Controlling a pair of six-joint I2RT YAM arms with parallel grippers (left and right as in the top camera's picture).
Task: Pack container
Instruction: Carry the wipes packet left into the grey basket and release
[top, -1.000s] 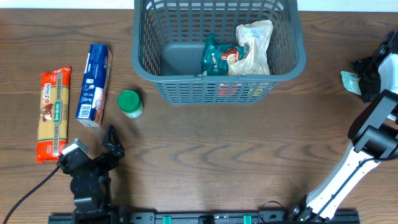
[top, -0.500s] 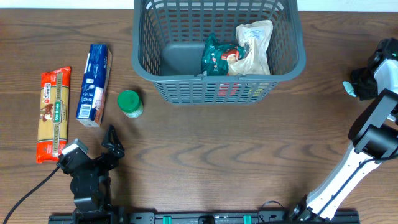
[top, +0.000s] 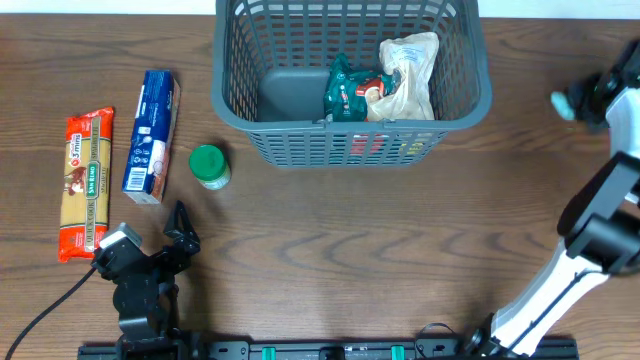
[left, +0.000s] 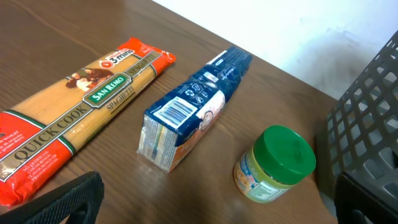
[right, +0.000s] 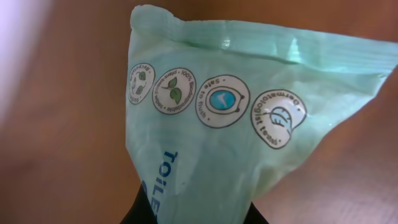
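Note:
The container, a dark grey slotted basket, stands at the back centre of the table and holds a green packet and a beige bag. At the far right, my right gripper is shut on a mint-green wipes pack, off the table. The right wrist view shows that pack pinched between the dark fingers. My left gripper rests open at the front left, nothing between its jaws. Ahead of it lie a spaghetti packet, a blue box and a green-lidded jar.
In the overhead view the spaghetti packet, blue box and jar lie left of the basket. The basket wall rises at the right edge of the left wrist view. The right arm's white link crosses the front right.
My right gripper has shut on the mint-green pack and carried it up and toward the back of the table. The left arm has not moved.

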